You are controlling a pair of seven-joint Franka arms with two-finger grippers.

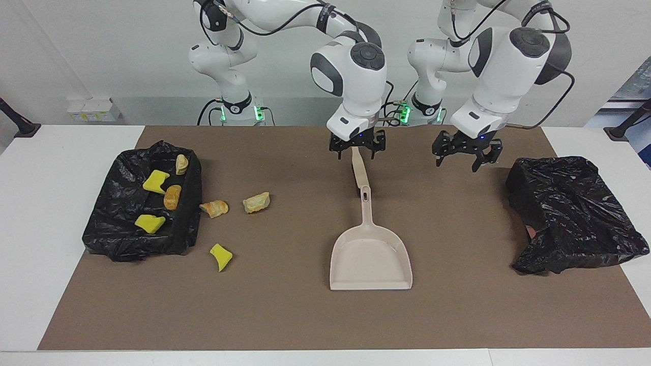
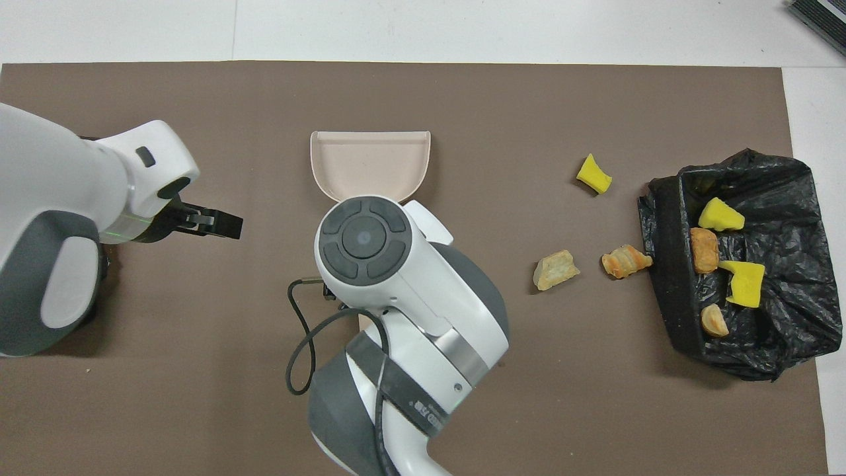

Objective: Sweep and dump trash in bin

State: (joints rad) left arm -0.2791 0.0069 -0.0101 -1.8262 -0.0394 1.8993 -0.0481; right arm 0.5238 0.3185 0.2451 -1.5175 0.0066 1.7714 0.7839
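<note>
A beige dustpan (image 1: 370,256) (image 2: 370,162) lies flat mid-mat, its long handle (image 1: 362,183) pointing toward the robots. My right gripper (image 1: 356,147) hangs open over the handle's end, holding nothing; its own arm hides it in the overhead view. My left gripper (image 1: 467,152) (image 2: 218,223) is open and empty over the mat toward the left arm's end. The bin (image 1: 101,239) (image 2: 667,311), lined with a black bag, holds several pieces of trash (image 1: 155,181) (image 2: 720,215). Three pieces lie on the mat beside it: two tan chunks (image 1: 214,208) (image 1: 256,202) and a yellow wedge (image 1: 221,256) (image 2: 593,174).
A second crumpled black bag (image 1: 574,213) sits at the left arm's end of the table, mostly covered by the left arm in the overhead view. The brown mat (image 1: 305,315) covers most of the white table.
</note>
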